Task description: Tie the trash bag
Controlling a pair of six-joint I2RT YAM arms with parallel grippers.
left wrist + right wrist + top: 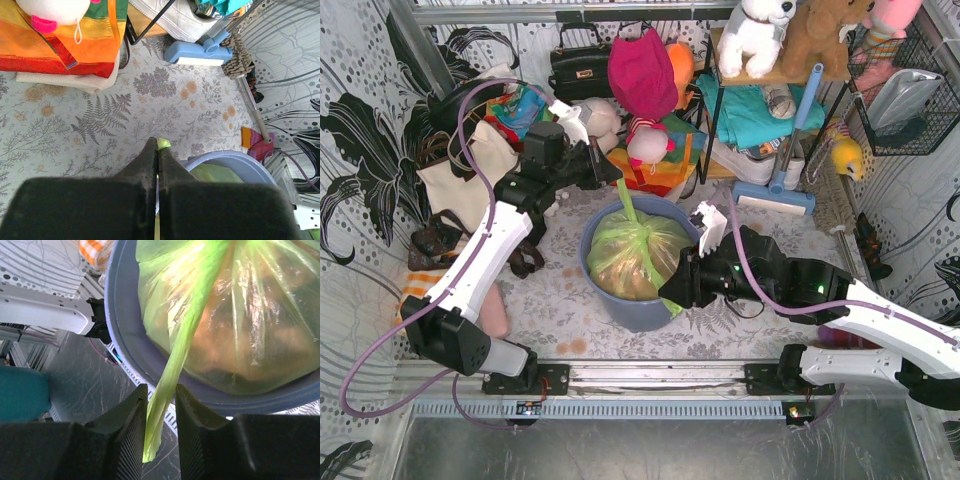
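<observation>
We see the trash bag (638, 252) at the centre of the top view, sitting in a round blue-grey bin (620, 312) on the fern-patterned worktop (560, 300). Tan crumpled paper shows through its green film.

The left arm rises from its base at the lower left of that view and slants up and right. It bends at the wrist so that the left end effector (612, 178) points right, just above the bin's upper rim. A thin twisted strip of the bag stretches up from the gathered top to it. In the left wrist view we find its fingers (150, 165) pressed together, with a scrap of green caught at the tips.

The right arm comes in from the lower right, lying low and nearly level. The right end effector (672, 292) is against the bin's lower-right rim. In the right wrist view, a second strip runs taut from the bag down between its fingers (135, 425). They stand close on either side of it and are still closing on it, and the strip's free end pokes out below.
</observation>
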